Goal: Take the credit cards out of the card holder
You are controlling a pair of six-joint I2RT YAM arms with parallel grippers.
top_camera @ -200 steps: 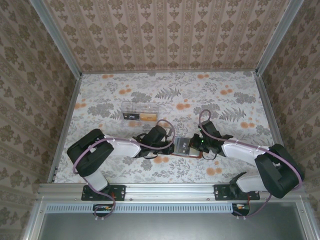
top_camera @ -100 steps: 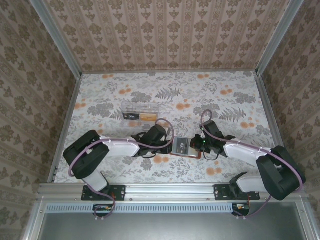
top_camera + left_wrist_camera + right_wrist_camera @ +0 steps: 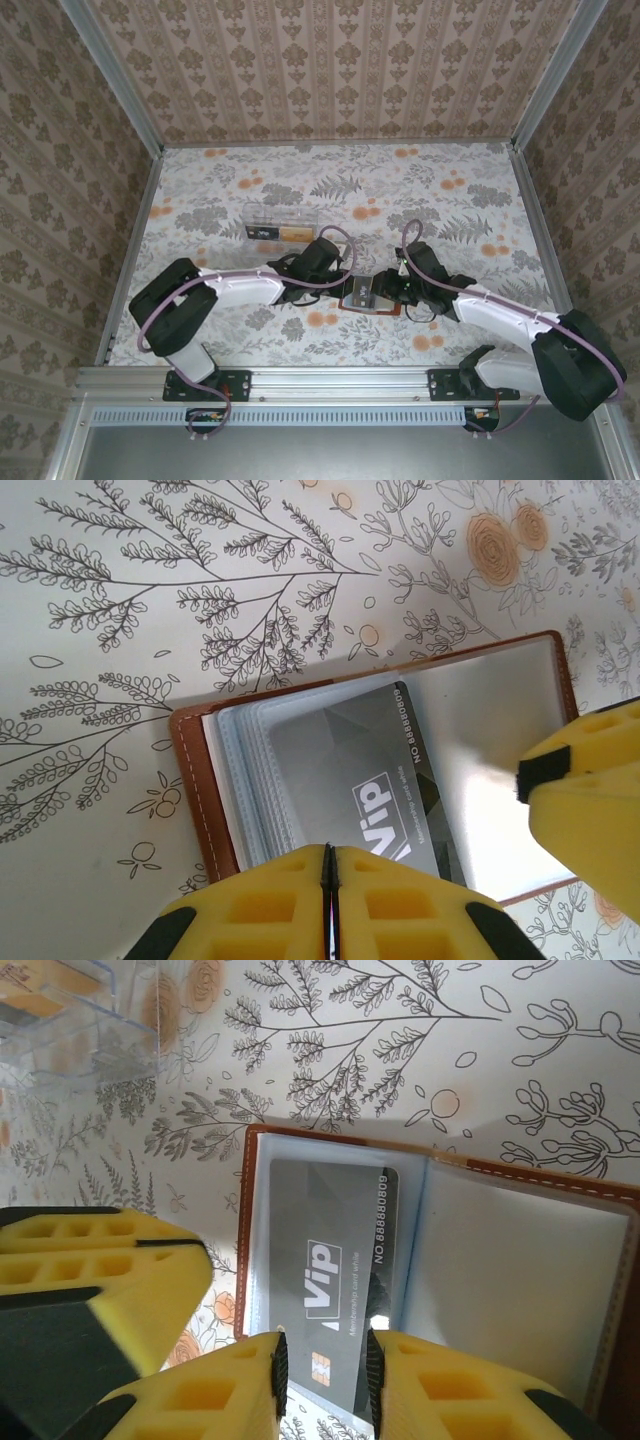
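Note:
The card holder (image 3: 190, 780) lies open on the flowered table, brown rim around blue-grey sleeves, and sits between the two arms (image 3: 362, 296). A dark grey credit card (image 3: 330, 1260) marked "Vip" lies on its left half, its chip end lying within the rim. My right gripper (image 3: 322, 1372) is open, its pads standing either side of that end. My left gripper (image 3: 331, 880) is shut, its tips over the sleeve edge beside the grey card (image 3: 370, 770); nothing shows between them. The right finger (image 3: 590, 820) hangs over the holder's other half.
A clear plastic oblong box (image 3: 283, 224) stands just behind the left arm, with an orange-tan piece and a dark piece inside; it is at the top left of the right wrist view (image 3: 70, 1020). Patterned walls close the table on three sides.
My right gripper has gone from shut to open over the card's end. The left wrist has shifted slightly back toward the box. The holder stays in place.

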